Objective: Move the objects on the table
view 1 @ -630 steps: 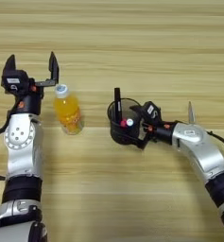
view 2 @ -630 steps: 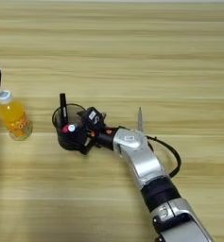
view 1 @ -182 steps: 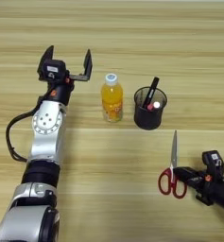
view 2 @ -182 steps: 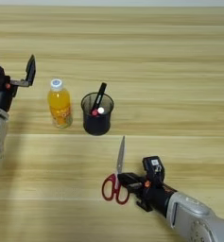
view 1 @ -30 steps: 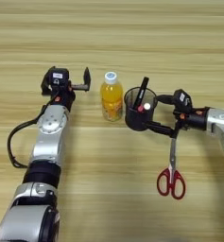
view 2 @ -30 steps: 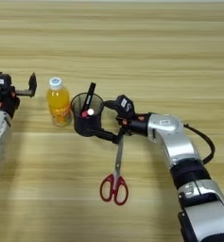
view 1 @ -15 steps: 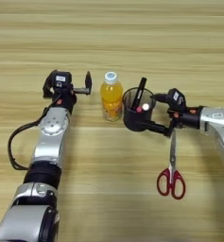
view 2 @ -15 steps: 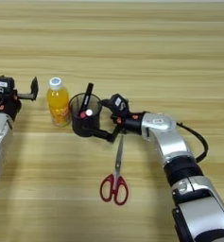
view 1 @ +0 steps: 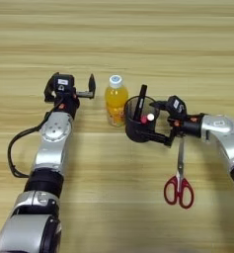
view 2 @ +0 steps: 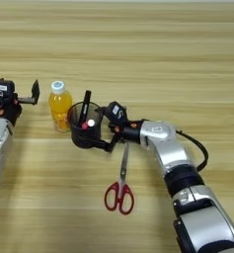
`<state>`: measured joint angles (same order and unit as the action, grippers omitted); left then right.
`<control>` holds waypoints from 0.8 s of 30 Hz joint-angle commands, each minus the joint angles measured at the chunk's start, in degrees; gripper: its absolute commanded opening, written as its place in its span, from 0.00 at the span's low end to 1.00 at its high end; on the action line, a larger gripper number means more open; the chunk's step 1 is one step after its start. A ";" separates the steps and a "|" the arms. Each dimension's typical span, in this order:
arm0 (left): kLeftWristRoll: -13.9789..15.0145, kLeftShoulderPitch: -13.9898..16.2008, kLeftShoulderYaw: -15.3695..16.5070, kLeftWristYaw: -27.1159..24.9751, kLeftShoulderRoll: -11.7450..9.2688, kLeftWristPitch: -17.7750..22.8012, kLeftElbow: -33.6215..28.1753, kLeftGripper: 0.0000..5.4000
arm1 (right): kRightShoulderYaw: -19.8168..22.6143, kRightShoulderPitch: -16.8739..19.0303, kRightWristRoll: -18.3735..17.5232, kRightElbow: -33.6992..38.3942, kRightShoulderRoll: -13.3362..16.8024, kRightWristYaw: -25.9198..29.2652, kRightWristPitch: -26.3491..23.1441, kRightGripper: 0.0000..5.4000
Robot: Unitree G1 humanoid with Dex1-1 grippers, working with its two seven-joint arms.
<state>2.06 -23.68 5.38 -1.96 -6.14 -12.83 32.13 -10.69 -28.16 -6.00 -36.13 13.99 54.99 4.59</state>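
The table [view 1: 138,44] is pale wood with fine plank grain and a soft sheen. The bottle [view 1: 116,101] is clear glossy plastic with a smooth white cap. The pen cup [view 1: 138,123] is matt black mesh. The scissors [view 1: 179,170] have bright steel blades and shiny red plastic handles.

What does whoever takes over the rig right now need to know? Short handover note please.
Right gripper: fingers open around the pen cup, one on each side, not visibly clamped.
Left gripper: fingers open, empty, just left of the orange-drink bottle.
Bottle upright, immediately left of the cup. Scissors flat on the table, shut, blades pointing at the right gripper.
Done: nothing held.
Left: likely close on the cup and move it; bottle and scissors already moved.
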 commanded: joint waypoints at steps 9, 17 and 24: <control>-0.73 -0.58 -0.40 -0.11 -0.44 -0.12 -0.44 1.00 | -0.88 -0.41 1.09 -1.58 -1.66 -0.42 1.81 1.00; -0.71 -0.67 -0.38 -0.12 -0.44 -0.21 -0.38 1.00 | -1.07 0.88 0.20 0.79 -1.43 1.02 1.71 0.89; -0.70 -0.82 -0.33 -0.05 -0.44 -0.28 -0.29 1.00 | -1.62 4.73 -1.43 7.68 0.77 6.36 0.26 0.87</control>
<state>2.07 -23.68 5.35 -1.97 -6.13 -13.02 32.04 -12.00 -24.77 -6.13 -31.22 13.37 59.50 5.54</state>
